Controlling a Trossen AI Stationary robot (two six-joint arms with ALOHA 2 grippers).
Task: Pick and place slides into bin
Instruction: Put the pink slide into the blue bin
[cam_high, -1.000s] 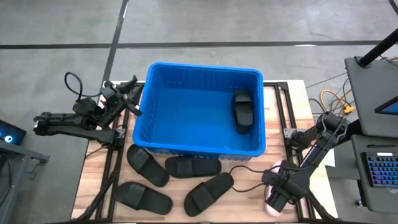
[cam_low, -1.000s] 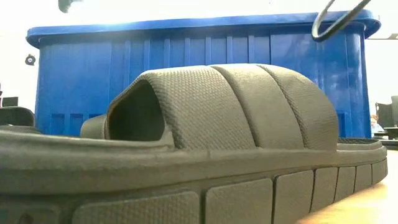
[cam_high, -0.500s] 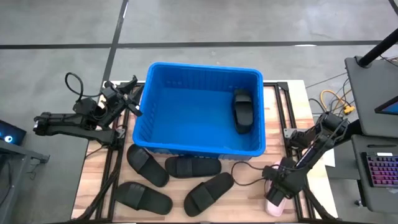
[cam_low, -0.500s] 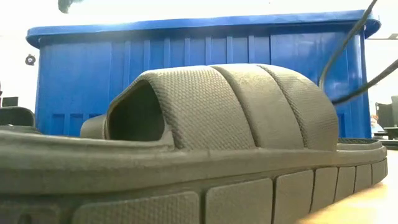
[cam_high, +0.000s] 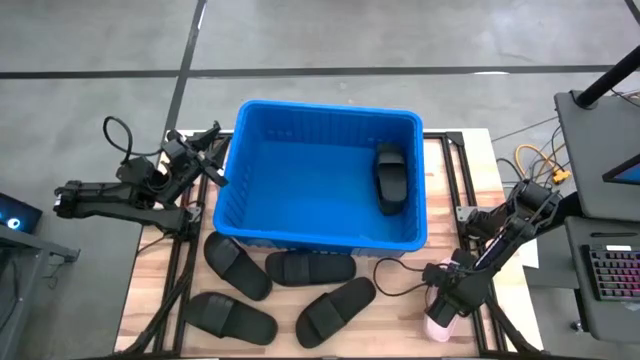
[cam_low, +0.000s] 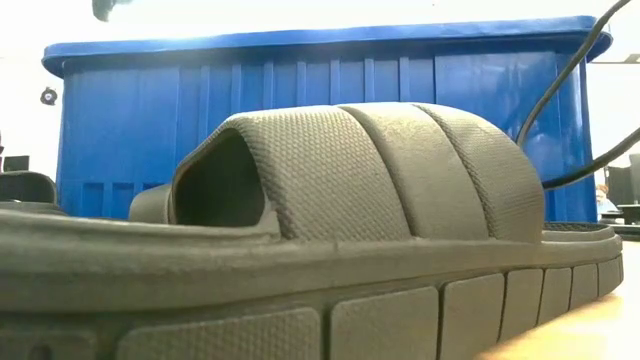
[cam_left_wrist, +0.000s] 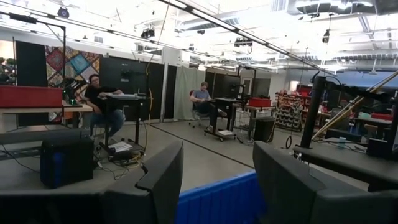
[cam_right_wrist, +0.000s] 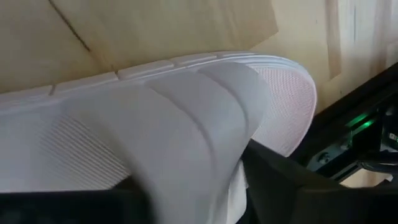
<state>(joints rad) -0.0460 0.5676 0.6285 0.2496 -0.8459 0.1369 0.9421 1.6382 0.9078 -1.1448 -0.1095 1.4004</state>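
The blue bin (cam_high: 236, 180) stands mid-table with one black slide (cam_high: 390, 180) lying inside at its right. Several black slides (cam_high: 310, 268) lie sole-down on the table in front of it; one fills the low view (cam_low: 350, 200). The light pink slide (cam_high: 438, 326) lies at the near right corner. My right gripper (cam_high: 446, 302) is low over it, open, its dark fingers (cam_right_wrist: 280, 186) on either side of the slide's strap (cam_right_wrist: 180, 124). My left gripper (cam_high: 212, 150) waits open beside the bin's far left corner (cam_left_wrist: 217, 198). My right gripper comes at the pink slide from above, one finger at the strap's toe-side edge (cam_right_wrist: 245, 149) and one at the opposite edge. I cannot tell whether the fingers touch the strap. The slide lies sole-down on the table.
A black cable (cam_high: 400, 275) loops from the right arm across the table in front of the bin and shows in the low view (cam_low: 570, 90). Dark rails (cam_high: 470, 320) run along the table's right and left edges. A keyboard (cam_high: 612, 272) sits beyond the right edge.
My right gripper has shifted a little toward the table's far edge above the pink slide, showing more of the slide's near end. Its cable has dropped lower in the low view. The slides and the bin have stayed where they were.
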